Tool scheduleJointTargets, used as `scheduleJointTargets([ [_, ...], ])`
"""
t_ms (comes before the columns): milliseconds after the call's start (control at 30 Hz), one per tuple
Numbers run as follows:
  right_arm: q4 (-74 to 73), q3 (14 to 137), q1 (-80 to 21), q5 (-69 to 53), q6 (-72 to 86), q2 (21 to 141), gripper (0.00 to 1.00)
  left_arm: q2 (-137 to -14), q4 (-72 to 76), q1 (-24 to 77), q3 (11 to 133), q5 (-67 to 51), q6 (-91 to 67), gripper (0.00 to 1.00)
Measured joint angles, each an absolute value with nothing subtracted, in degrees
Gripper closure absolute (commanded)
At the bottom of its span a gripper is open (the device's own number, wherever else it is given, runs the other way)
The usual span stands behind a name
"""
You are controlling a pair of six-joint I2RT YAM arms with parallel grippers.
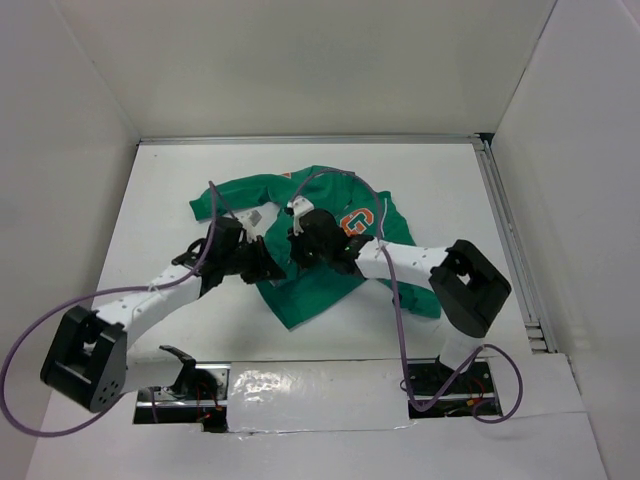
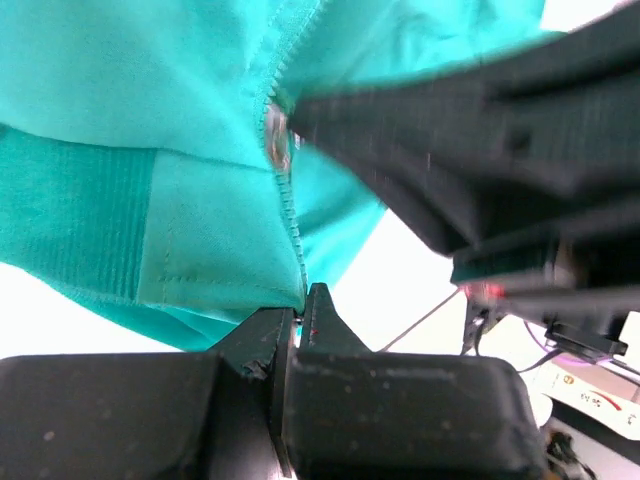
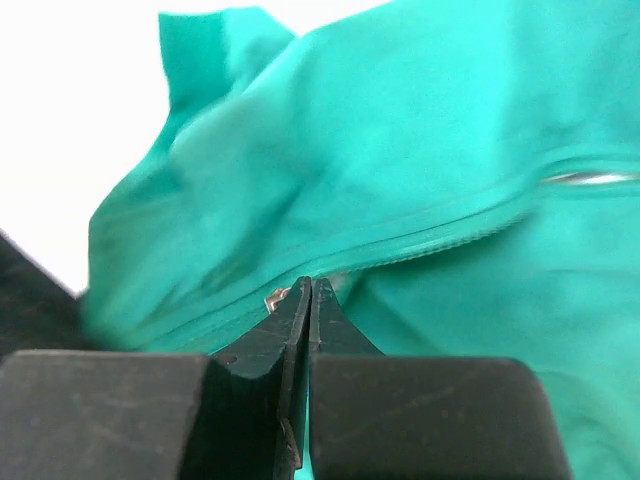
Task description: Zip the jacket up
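Left gripper (image 2: 303, 302), right gripper (image 3: 308, 292) on jacket (image 1: 312, 292) edges

Green jacket (image 1: 312, 290) lies rumpled on the table (image 1: 440, 190), orange letter (image 1: 355, 222) showing

Bright overhead light, glare on the white table (image 1: 275, 385) — wrist views overexposed behind, green fabric jacket (image 3: 420, 150) motion-blurred.

On the jacket (image 1: 310, 290), the chest is showing one large orange letter with a pale outline, reading as G, with its edge partly covered. Off the jacket's hem, toward the lower right of the left wrist view, a white robot arm part is carrying small dark and red print, too blurred for reading.
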State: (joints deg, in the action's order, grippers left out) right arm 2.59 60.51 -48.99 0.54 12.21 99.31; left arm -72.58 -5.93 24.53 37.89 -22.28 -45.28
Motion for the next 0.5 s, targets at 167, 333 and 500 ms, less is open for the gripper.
scheduleJointTargets([
  [167,0.1,63.4,-49.4,9.2,11.9,98.4,1.00,-64.5,-9.0,24.8,37.9,-19.2,-45.4,1.00],
  [333,-2.3,67.0,-49.2,17.7,11.1,98.9,1.00,-56.9,-12.3,25.1,37.9,-17.1,-45.4,1.00],
  [500,-4.2,72.3,-46.5,21.8,11.2,101.5,1.00,-50.5,-15.0,25.3,37.9,-15.1,-45.5,1.00],
])
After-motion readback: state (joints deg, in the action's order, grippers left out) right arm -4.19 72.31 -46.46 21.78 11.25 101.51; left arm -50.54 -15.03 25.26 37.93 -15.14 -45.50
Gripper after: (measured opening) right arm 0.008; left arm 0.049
